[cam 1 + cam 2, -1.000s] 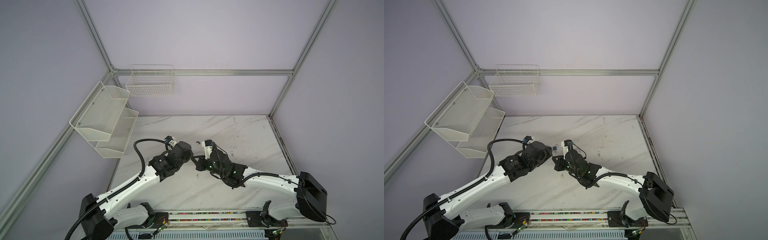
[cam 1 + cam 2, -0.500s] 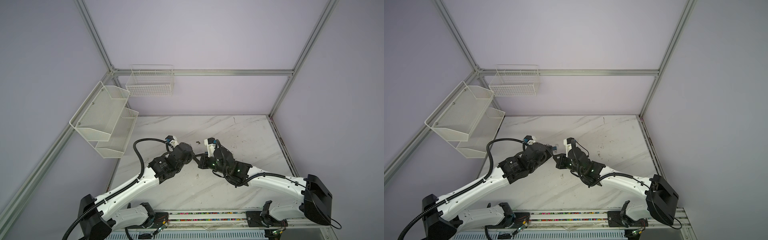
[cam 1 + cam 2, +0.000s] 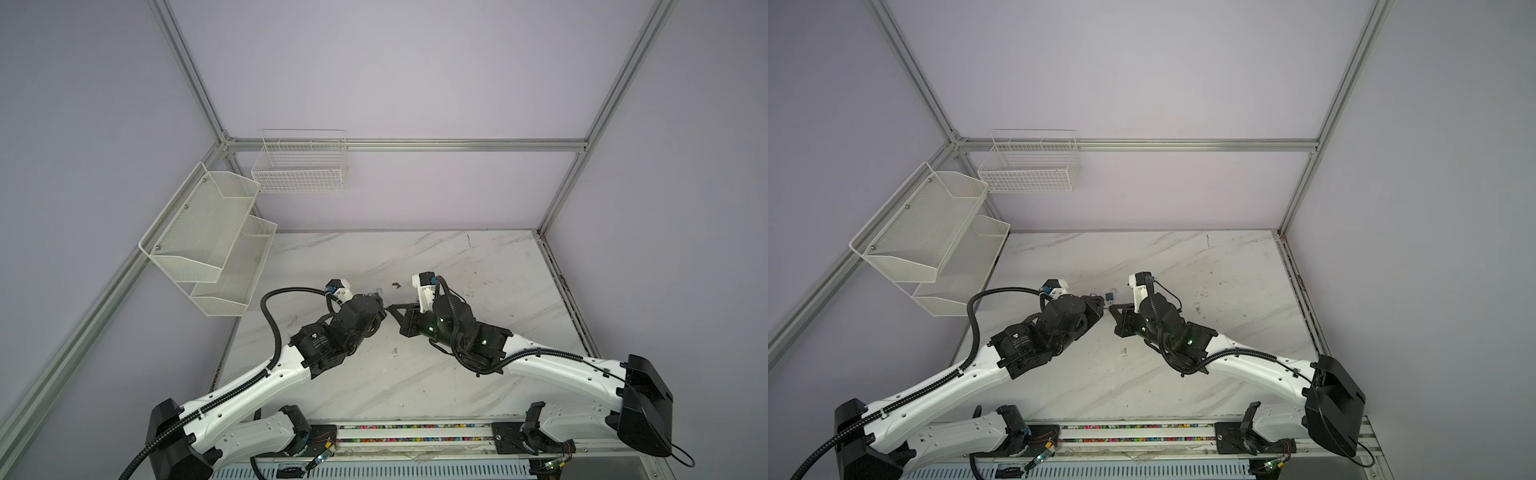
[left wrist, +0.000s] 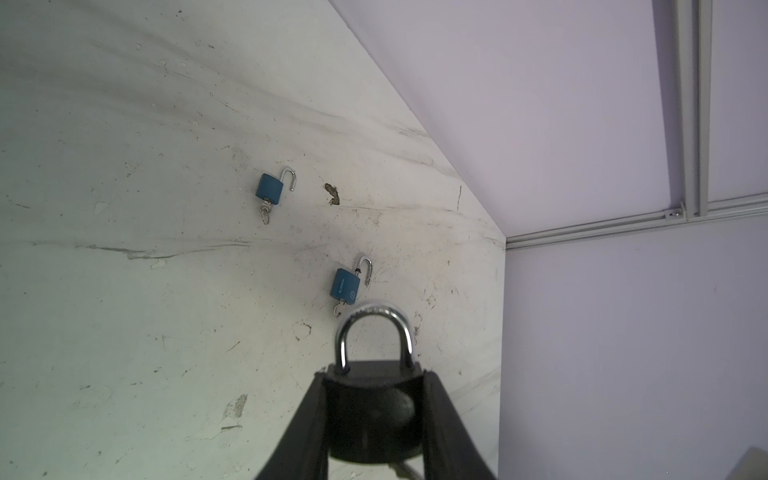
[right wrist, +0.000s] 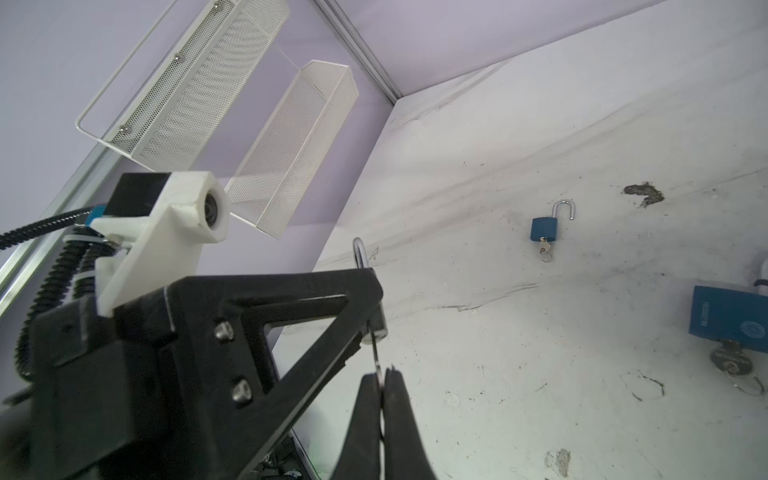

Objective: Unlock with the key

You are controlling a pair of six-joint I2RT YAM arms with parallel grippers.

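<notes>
My left gripper (image 4: 374, 374) is shut on a black padlock (image 4: 370, 409) with a closed silver shackle, its fingers (image 4: 316, 415) clamped on the two sides of the body. My right gripper (image 5: 381, 376) is shut on a thin silver key (image 5: 376, 357), and the blade's tip meets the padlock's underside (image 5: 377, 328). In both top views the left gripper (image 3: 379, 309) (image 3: 1098, 306) and the right gripper (image 3: 392, 308) (image 3: 1113, 309) meet tip to tip above the middle of the marble table (image 3: 478, 266). The keyhole itself is hidden.
Two blue padlocks lie on the table with open shackles and keys in them, one farther off (image 4: 269, 191) (image 5: 544, 228) and one nearer (image 4: 345, 284) (image 5: 729, 318). White mesh shelves (image 3: 208, 237) and a wire basket (image 3: 299, 166) hang on the walls at the back left.
The right arm has shifted a little, its elbow swinging right and its wrist edging toward the back. Both grippers stay shut, tip to tip.
</notes>
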